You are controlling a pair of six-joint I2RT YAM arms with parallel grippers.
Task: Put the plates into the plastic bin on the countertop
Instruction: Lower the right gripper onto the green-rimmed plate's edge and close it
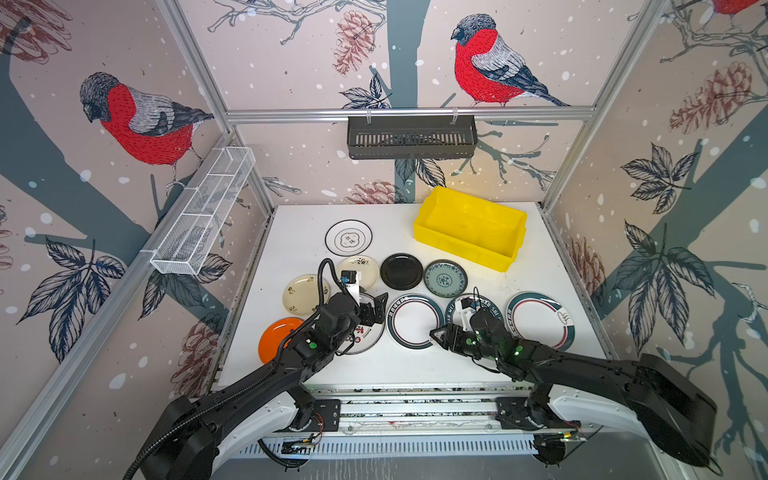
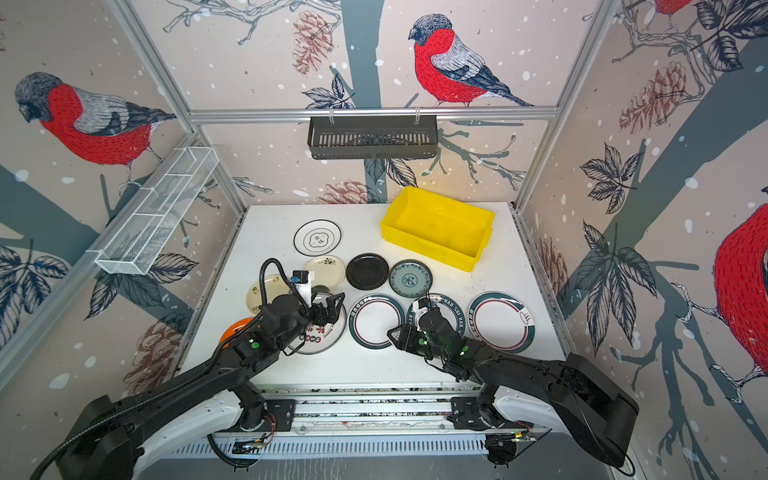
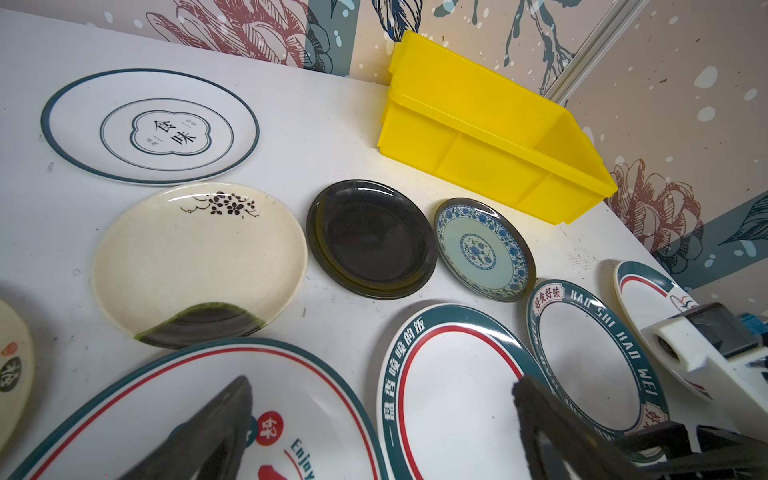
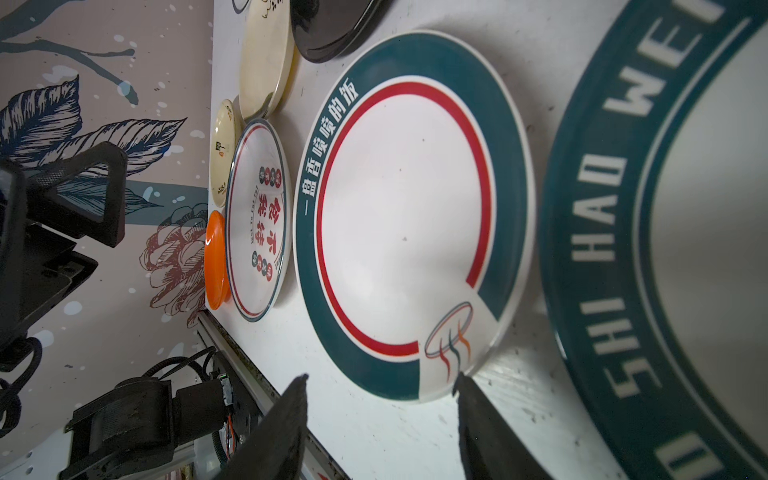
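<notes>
My right gripper [image 1: 438, 334] sits low at the near right edge of the round white plate with a teal lettered rim and a red ring [image 1: 413, 322], in the middle of the near row. In the right wrist view my jaws stand partly apart, and that plate's rim [image 4: 409, 390] lies in the gap between them, not clamped. Just right of it, under my right arm, lies the round white plate with a teal rim lettered HAO SHI [image 4: 602, 249].

My left gripper [image 1: 376, 309] hovers with its jaws spread wide over the far right part of the round white plate with red characters [image 1: 365, 338], holding nothing.

The bright yellow rectangular plastic bin [image 1: 461, 245] stands at the far right of the white speckled countertop [image 1: 415, 365], well apart from both grippers. The round glossy black plate [image 1: 401, 271] and the small round teal-patterned plate [image 1: 445, 278] lie flat on the countertop, between the near row and the bin.
</notes>
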